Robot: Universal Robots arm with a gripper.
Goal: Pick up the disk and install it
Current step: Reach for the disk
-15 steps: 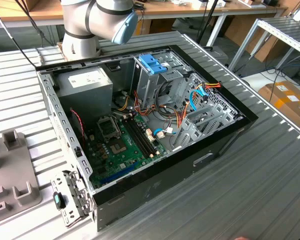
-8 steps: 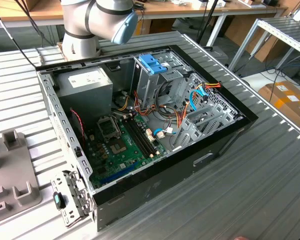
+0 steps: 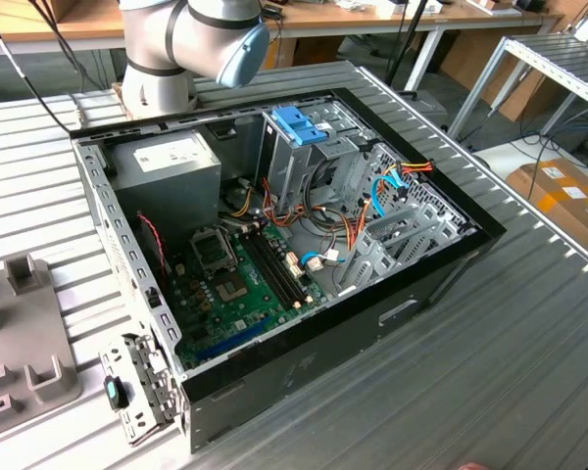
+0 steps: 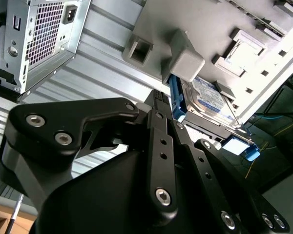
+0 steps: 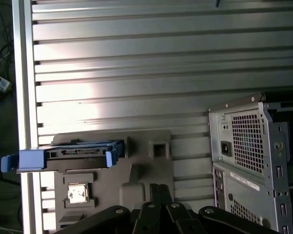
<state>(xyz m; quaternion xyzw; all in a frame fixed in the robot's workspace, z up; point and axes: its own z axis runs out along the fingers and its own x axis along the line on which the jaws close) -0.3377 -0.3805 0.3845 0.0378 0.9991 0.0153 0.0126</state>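
- We see the disk (image 5: 63, 158) standing on edge in a slot of a gray holder (image 5: 146, 170), its dark body framed by blue rails at both ends.
- In the second wrist view the disk (image 4: 207, 95) shows its labelled face, and one blue rail runs along the side nearest the gripper (image 4: 160, 105).
- The holder lies on the ribbed metal counter (image 5: 136, 48), close to the counter's edge and beside the rear of the computer case (image 5: 249, 146).
- A small square silver part (image 5: 78, 193) sits in a pocket of the holder, just beside the disk.
- In the first wrist view the gripper (image 5: 159, 190) hangs over the holder, near the disk but apart from it.
- The fingers are closed; the disk is not between them.
- In the exterior view the computer case (image 3: 304, 362) lies open on the counter (image 3: 490, 372), with its motherboard (image 3: 230, 284) and power supply (image 3: 167, 162) exposed.
- A tall metal cage inside the case carries a blue bracket (image 3: 299, 124) on top.
- The arm (image 3: 196, 39) rises behind the case.
- The gray holder (image 3: 29, 333) lies at the exterior view's left, apart from the case.
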